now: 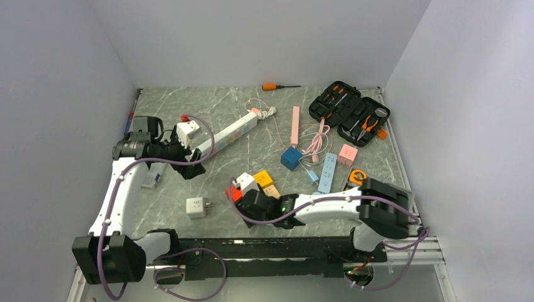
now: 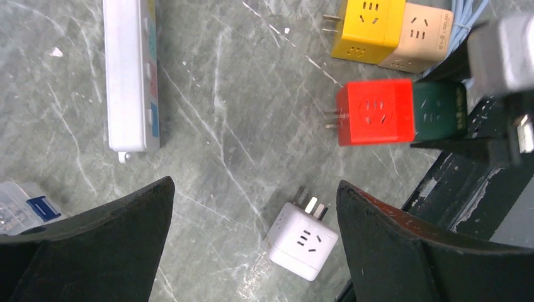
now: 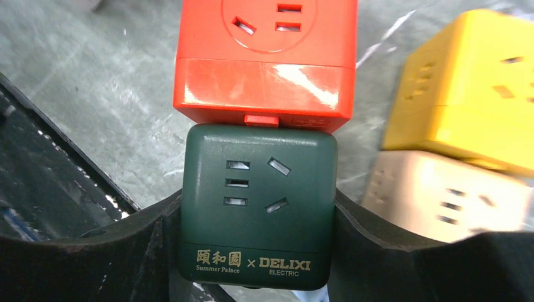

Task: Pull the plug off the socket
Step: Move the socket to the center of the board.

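A dark green cube socket (image 3: 258,201) is joined end to end with a red cube socket (image 3: 267,60). My right gripper (image 3: 255,214) is shut on the green cube, one finger on each side. In the top view the right gripper (image 1: 252,202) is at the front centre, with the red cube (image 1: 234,192) at its left tip. In the left wrist view the red cube (image 2: 374,112) shows bare prongs on its left, and the green cube (image 2: 439,110) is on its right. My left gripper (image 2: 255,185) is open and empty, above the table. It also shows in the top view (image 1: 189,166).
A loose white cube plug (image 2: 302,240) lies below the left gripper. A yellow cube (image 2: 368,28) and a beige cube (image 2: 423,38) sit beside the red one. A long white power strip (image 2: 131,75) lies at left. A tool case (image 1: 349,112), cables and more cubes are at back right.
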Robot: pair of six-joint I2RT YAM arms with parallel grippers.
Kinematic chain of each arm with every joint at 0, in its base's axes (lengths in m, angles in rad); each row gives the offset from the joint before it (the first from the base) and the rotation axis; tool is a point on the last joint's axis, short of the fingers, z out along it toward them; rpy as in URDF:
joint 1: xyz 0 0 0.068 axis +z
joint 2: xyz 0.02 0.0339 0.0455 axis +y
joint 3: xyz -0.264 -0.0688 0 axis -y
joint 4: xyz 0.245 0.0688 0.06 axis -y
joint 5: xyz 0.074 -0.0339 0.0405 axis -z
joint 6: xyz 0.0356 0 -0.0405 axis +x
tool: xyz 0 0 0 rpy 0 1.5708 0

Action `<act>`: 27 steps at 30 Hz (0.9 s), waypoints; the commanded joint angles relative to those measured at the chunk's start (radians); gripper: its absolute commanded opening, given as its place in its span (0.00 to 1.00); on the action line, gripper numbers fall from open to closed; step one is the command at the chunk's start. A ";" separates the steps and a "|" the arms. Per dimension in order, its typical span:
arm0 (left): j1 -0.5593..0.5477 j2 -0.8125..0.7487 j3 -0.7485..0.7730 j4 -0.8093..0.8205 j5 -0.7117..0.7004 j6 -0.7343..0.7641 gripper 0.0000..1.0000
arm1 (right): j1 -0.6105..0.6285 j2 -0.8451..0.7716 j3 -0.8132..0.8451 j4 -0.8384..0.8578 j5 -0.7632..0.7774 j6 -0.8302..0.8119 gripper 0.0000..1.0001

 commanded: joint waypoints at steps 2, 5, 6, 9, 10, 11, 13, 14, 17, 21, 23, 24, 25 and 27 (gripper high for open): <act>0.003 -0.080 -0.032 0.079 0.040 0.015 0.99 | -0.076 -0.163 0.009 -0.003 -0.038 0.009 0.00; 0.003 -0.074 -0.046 0.084 0.029 0.007 0.99 | -0.076 -0.124 0.040 -0.015 -0.028 0.041 0.00; 0.002 -0.074 -0.051 0.088 0.025 0.004 0.99 | -0.071 -0.094 0.056 -0.021 -0.029 0.055 0.00; 0.002 -0.084 -0.064 0.104 0.014 -0.001 0.99 | -0.036 0.025 0.133 -0.064 0.006 0.100 0.00; 0.003 -0.089 -0.067 0.108 0.012 0.000 0.99 | -0.027 0.061 0.169 -0.087 0.022 0.119 0.00; 0.002 -0.094 -0.071 0.113 0.006 0.000 0.99 | -0.021 0.092 0.206 -0.116 0.050 0.145 0.00; 0.002 -0.101 -0.070 0.117 0.000 0.000 0.99 | -0.016 0.155 0.289 -0.192 0.113 0.213 0.00; 0.002 -0.103 -0.069 0.119 -0.002 -0.001 0.99 | -0.017 0.194 0.343 -0.253 0.173 0.260 0.00; 0.003 -0.107 -0.074 0.131 -0.006 -0.008 0.99 | -0.024 0.318 0.516 -0.455 0.286 0.399 0.00; 0.002 -0.112 -0.078 0.135 -0.020 -0.012 0.99 | -0.047 0.483 0.748 -0.611 0.235 0.514 0.26; 0.003 -0.122 -0.078 0.123 -0.030 -0.003 0.99 | -0.045 0.526 0.780 -0.570 0.160 0.488 0.60; 0.003 -0.130 -0.077 0.118 -0.034 0.001 0.99 | -0.042 0.537 0.790 -0.550 0.136 0.478 0.80; 0.002 -0.138 -0.079 0.115 -0.038 0.005 0.99 | -0.038 0.547 0.809 -0.560 0.132 0.475 0.92; 0.003 -0.154 -0.084 0.110 -0.046 0.013 0.99 | -0.035 0.546 0.822 -0.578 0.141 0.470 1.00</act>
